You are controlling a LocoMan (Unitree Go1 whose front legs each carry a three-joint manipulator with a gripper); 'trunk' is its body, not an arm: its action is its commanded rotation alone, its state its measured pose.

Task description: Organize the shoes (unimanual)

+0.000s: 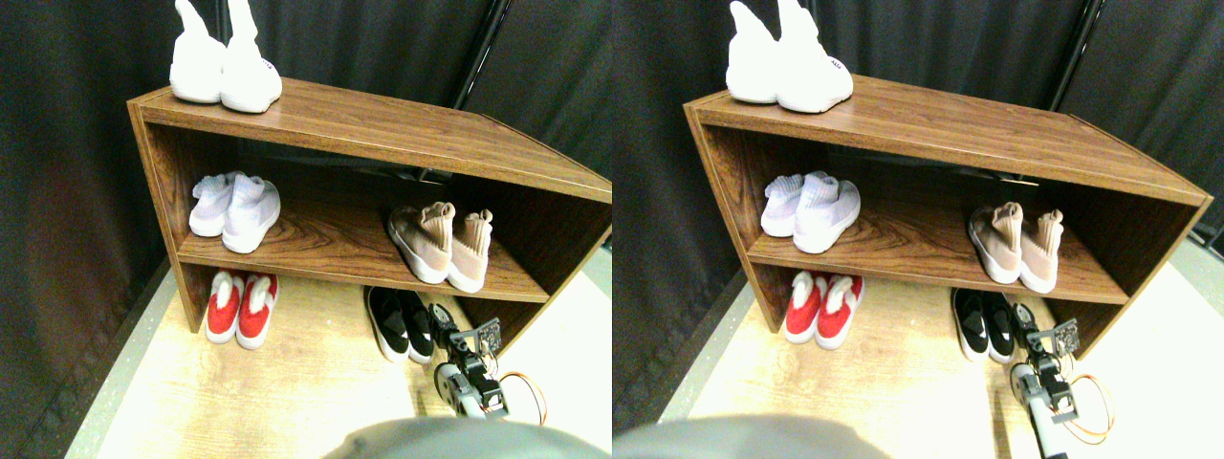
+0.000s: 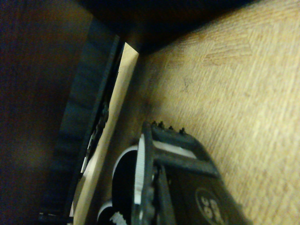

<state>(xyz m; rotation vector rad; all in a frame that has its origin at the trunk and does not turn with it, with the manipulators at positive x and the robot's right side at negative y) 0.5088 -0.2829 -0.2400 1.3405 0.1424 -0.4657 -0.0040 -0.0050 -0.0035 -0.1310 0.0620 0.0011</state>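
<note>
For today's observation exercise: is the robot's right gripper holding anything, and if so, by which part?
It cannot be told. The right gripper sits right against the black pair on the floor, but neither view shows its jaws closed on a shoe.

Tan pair on shelf right; black pair below on floor.

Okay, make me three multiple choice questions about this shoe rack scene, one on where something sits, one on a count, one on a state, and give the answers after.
1. Where is the beige-tan pair?
A. on top of the rack
B. right side of the middle shelf
C. on the floor

2. How many pairs of shoes show in all?
A. three
B. four
C. five

3. How does the black pair lie?
A. side by side on the floor under the rack
B. stacked
C. one lifted in the air

Answers: 1 B, it rests on the middle shelf at the right. 2 C, two white, one red, one beige-tan, one black. 3 A, both soles are down beside the right gripper.
</note>
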